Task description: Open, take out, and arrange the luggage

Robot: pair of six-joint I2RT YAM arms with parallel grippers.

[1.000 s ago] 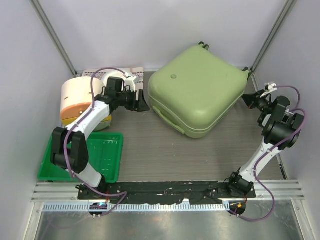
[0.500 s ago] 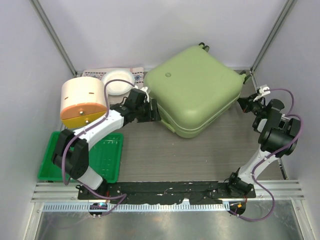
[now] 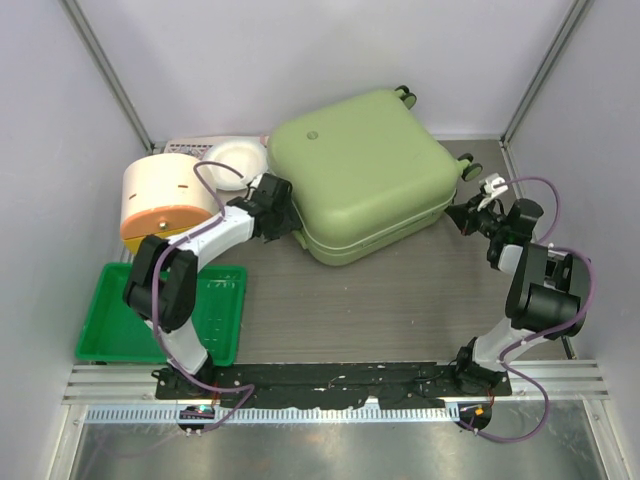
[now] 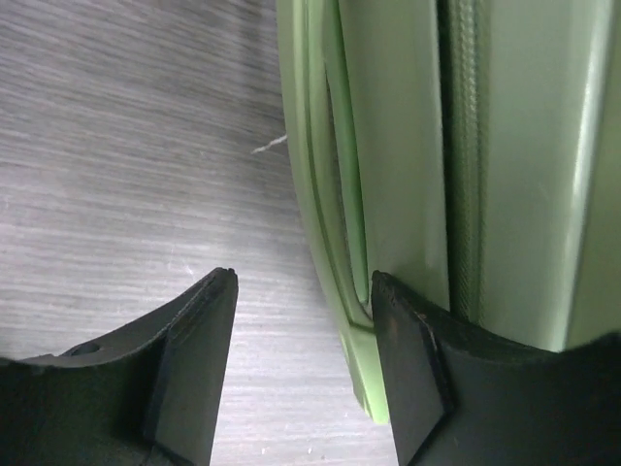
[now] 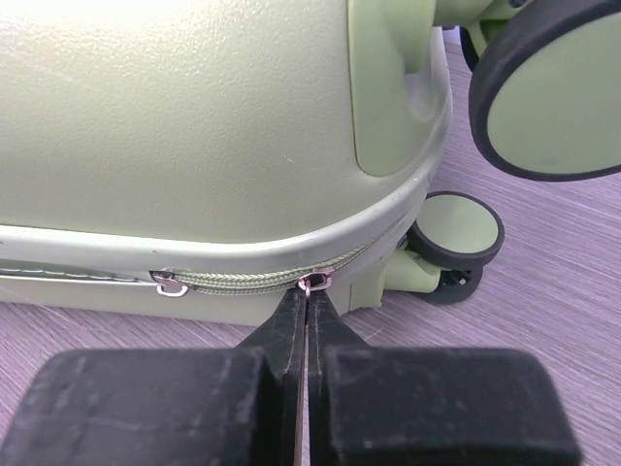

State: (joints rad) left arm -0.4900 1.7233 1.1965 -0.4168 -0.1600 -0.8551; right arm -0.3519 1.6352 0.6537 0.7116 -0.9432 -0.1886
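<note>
On the worktop, far middle: the luggage (image 3: 360, 175), lying flat and closed, wheels (image 5: 548, 92) toward the far right corner.
Neighbours: we list a cream-and-orange container (image 3: 165, 200) and a white bowl (image 3: 235, 160) to its left; a green tray (image 3: 215, 310) sits nearer the arm bases, apart from it.
Left gripper (image 4: 303, 291): jaws part-way apart, holding nothing. One finger lies at the shell's side carry handle, the other over bare worktop.
Right gripper (image 5: 308, 291): jaws closed to a slit at the zipper pull (image 5: 312, 282) on the right-hand corner. We judge the tab pinched, though it is hidden between the tips.
Zip track (image 5: 243, 280): a second pull (image 5: 170, 284) sits near the first.
Handling: we rate the shell stiff, smooth and slippery at its rounded corners, and too broad for either jaws to span. It will likely skate across the worktop when the zip is tugged, so it wants bracing.
Where to hold: the pull for opening; the lid's rim at the seam once the zip has run round.
</note>
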